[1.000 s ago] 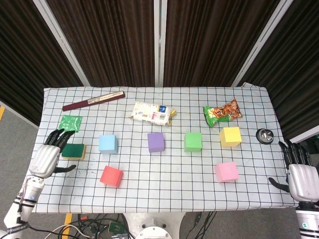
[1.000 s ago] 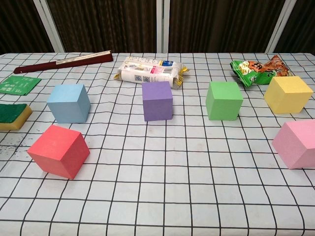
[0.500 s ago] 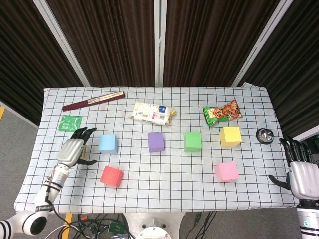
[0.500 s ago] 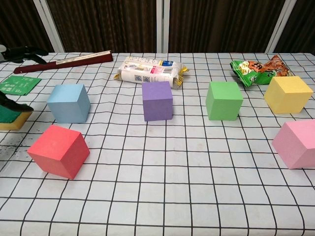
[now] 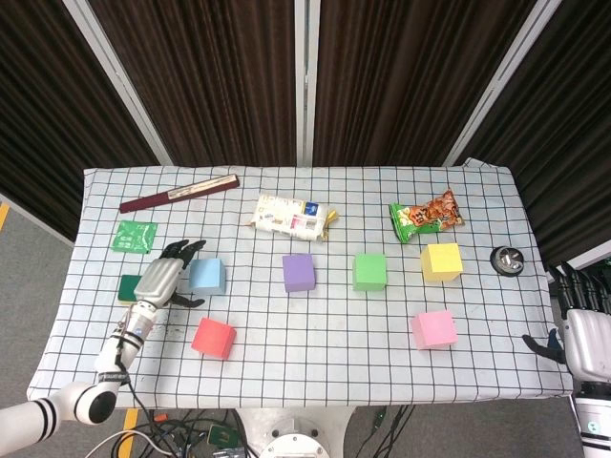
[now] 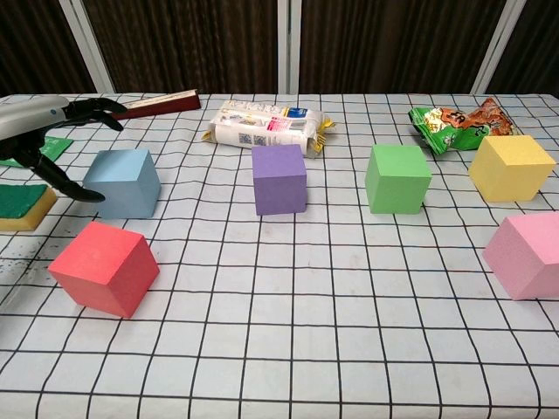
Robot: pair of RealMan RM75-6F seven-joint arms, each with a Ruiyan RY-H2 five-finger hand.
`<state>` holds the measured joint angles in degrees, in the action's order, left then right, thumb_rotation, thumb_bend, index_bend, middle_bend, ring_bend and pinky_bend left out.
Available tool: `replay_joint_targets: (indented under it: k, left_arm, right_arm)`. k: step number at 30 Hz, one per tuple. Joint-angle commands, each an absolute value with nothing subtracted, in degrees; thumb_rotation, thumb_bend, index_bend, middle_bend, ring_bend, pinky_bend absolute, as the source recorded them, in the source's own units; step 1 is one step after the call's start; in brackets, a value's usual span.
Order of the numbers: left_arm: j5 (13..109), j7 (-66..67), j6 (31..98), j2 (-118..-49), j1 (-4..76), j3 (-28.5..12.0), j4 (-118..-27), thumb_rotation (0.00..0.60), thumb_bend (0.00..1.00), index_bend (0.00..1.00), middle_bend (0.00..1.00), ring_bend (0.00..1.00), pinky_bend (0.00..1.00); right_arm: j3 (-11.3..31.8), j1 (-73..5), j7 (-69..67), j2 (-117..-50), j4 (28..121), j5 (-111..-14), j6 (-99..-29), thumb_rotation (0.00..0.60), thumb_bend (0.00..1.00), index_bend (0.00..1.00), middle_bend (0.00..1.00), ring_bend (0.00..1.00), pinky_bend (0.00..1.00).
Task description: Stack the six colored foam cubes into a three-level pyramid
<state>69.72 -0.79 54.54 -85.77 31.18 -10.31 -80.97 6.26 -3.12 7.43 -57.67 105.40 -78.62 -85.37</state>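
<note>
Six foam cubes lie apart on the checked table. The light blue cube (image 5: 207,275) (image 6: 123,182) is at the left, the red cube (image 5: 213,337) (image 6: 104,267) in front of it. Along the middle row stand the purple cube (image 5: 299,272) (image 6: 279,179), the green cube (image 5: 369,271) (image 6: 397,178) and the yellow cube (image 5: 441,261) (image 6: 511,168). The pink cube (image 5: 433,329) (image 6: 527,255) is front right. My left hand (image 5: 164,275) (image 6: 39,127) hovers open just left of the blue cube, fingers spread toward it. My right hand (image 5: 582,329) is open off the table's right edge.
A green sponge (image 5: 130,286) (image 6: 22,205) and a green packet (image 5: 134,236) lie at the left edge. At the back are a dark red folded fan (image 5: 179,193), a white wrapped pack (image 5: 291,218) and a snack bag (image 5: 426,217). A small black knob (image 5: 506,259) sits far right.
My left hand has moved right from the table's left edge, over the sponge, up to the blue cube's left side. The right hand drifted slightly outward. No cube has moved.
</note>
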Motion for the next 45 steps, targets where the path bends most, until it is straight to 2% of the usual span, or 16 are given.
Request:
replay_joint_targets:
  k: [1, 11, 17, 22, 32, 45]
  left_arm:
    - [68.5, 0.2, 54.0, -87.7, 32.1, -10.5, -78.6, 0.600, 0.00, 0.05, 0.15, 0.00, 0.03]
    - [65.7, 4.5, 55.2, -91.8, 32.9, -10.7, -74.5, 0.600, 0.00, 0.09, 0.26, 0.00, 0.03]
    - [65.8, 4.6, 56.6, -93.3, 33.2, -11.4, -73.8, 0.600, 0.05, 0.12, 0.38, 0.02, 0.04]
    - [67.7, 3.0, 58.0, -93.3, 33.5, -11.8, -75.2, 0.600, 0.08, 0.13, 0.43, 0.04, 0.04]
    - [67.4, 5.6, 57.8, -94.3, 36.5, -13.9, -79.6, 0.600, 0.09, 0.13, 0.44, 0.05, 0.04]
    - [62.3, 11.8, 55.3, -100.7, 40.5, -14.6, -75.7, 0.600, 0.09, 0.13, 0.44, 0.05, 0.04]
  right_arm:
    - [6.4, -3.0, 6.6, -57.4, 104.8, -78.1, -85.0, 0.600, 0.00, 0.00, 0.00, 0.00, 0.00]
    - [6.4, -2.6, 4.4, -57.4, 103.2, -77.5, -84.9, 0.600, 0.00, 0.00, 0.00, 0.00, 0.00]
    - [6.4, -2.6, 3.4, -57.6, 102.3, -77.1, -84.3, 0.600, 0.00, 0.00, 0.00, 0.00, 0.00]
    - [6.5, -2.6, 3.1, -57.6, 102.0, -77.0, -84.2, 0.600, 0.00, 0.00, 0.00, 0.00, 0.00]
    - [6.3, -2.8, 3.1, -57.9, 102.0, -77.0, -83.4, 0.600, 0.00, 0.00, 0.00, 0.00, 0.00]
    - [6.2, -2.7, 2.1, -57.9, 101.1, -76.5, -83.0, 0.600, 0.00, 0.00, 0.00, 0.00, 0.00]
